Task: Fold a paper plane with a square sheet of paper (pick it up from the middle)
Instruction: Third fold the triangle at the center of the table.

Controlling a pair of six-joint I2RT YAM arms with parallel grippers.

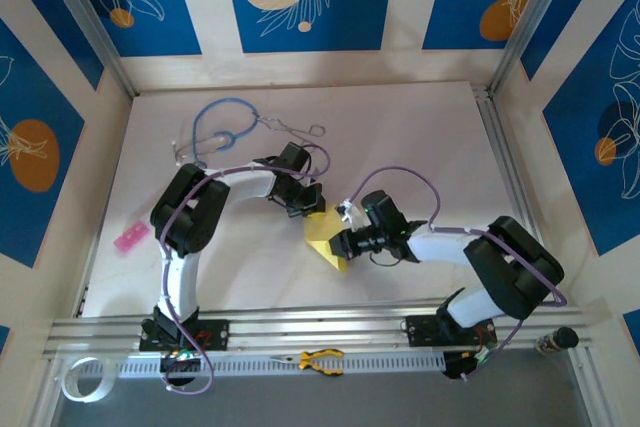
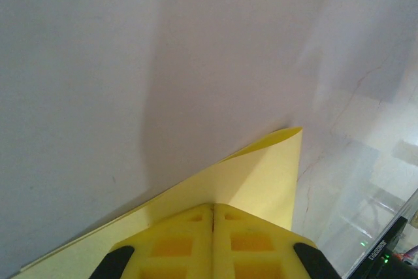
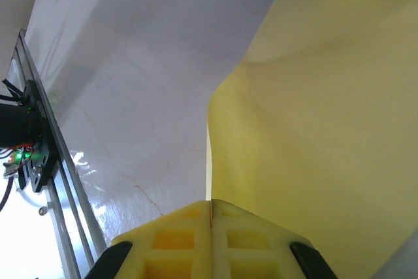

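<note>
Centrally, square sheet of paper (image 1: 325, 238), pinched by left tool (image 2: 213, 217); right tool (image 3: 210, 210)

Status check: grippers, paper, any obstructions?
Left gripper jaws shut on the yellow sheet. Right gripper jaws shut on it too. Sheet bent between them, no plane yet. Pink object and pliers lie well clear.

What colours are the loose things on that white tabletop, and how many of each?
Yellow: 1, the sheet of paper
Pink: 1, the small pink object
Blue: 1, the looped tube, perhaps a stethoscope
Silver: 1, the scissor-like tool
Total: 4
</note>
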